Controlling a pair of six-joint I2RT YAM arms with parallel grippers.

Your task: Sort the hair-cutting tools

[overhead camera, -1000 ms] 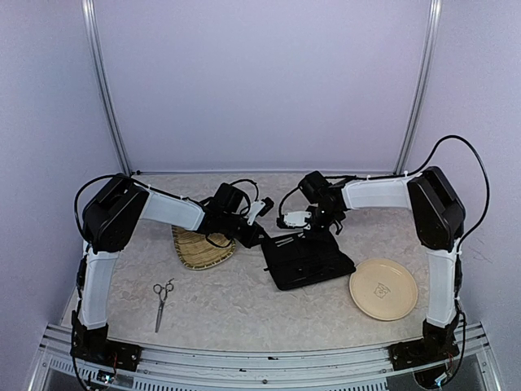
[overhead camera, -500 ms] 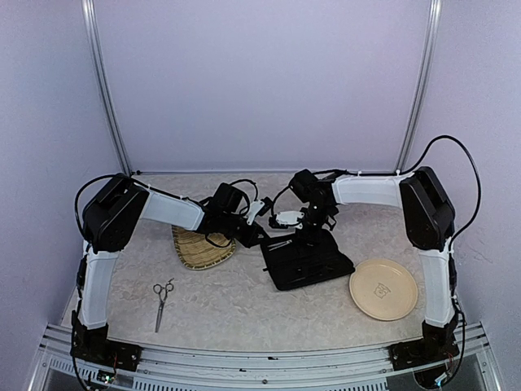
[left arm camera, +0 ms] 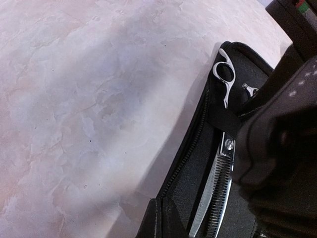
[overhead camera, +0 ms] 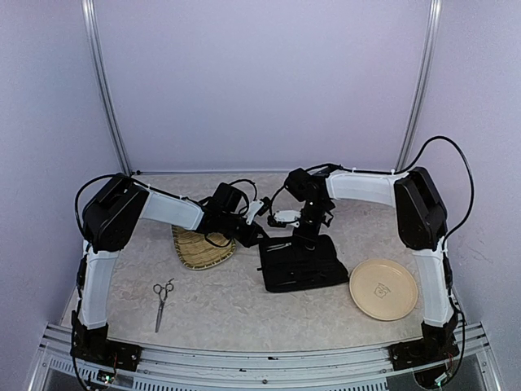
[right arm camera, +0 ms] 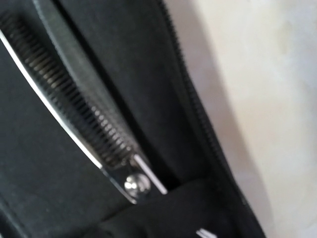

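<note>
Both arms are in over the middle of the table, meeting at the far end of the black zip case (overhead camera: 305,269). From above, the left gripper (overhead camera: 256,234) sits at the case's far-left corner and the right gripper (overhead camera: 299,230) hangs right over its far edge. The overhead view is too small to show whether either gripper's fingers are apart or together, but the left gripper is shut. Neither wrist view settles it for the right one, so I cannot tell for that one.

In the left wrist view, the toothed scissors (left arm camera: 217,183) lie inside the open case. They are bright polished metal with a fine comb of teeth down 1 blade and a ring handle at the far end. A coarse zipper runs along the case's soft black fabric edge. The table (left arm camera: 89,109) is pale and mottled like marble.

The right wrist view is very close and slightly blurred. It shows the same teeth and a round pivot screw against black fabric, detail that the overhead view shows only as a silver glint.

Only the overhead view shows the second scissors (overhead camera: 161,300), slim and silver, lying flat near the near-left corner. It also shows the woven bamboo tray (overhead camera: 198,251) toward the left edge and a round beige plate (overhead camera: 383,289) near the near-right corner.
</note>
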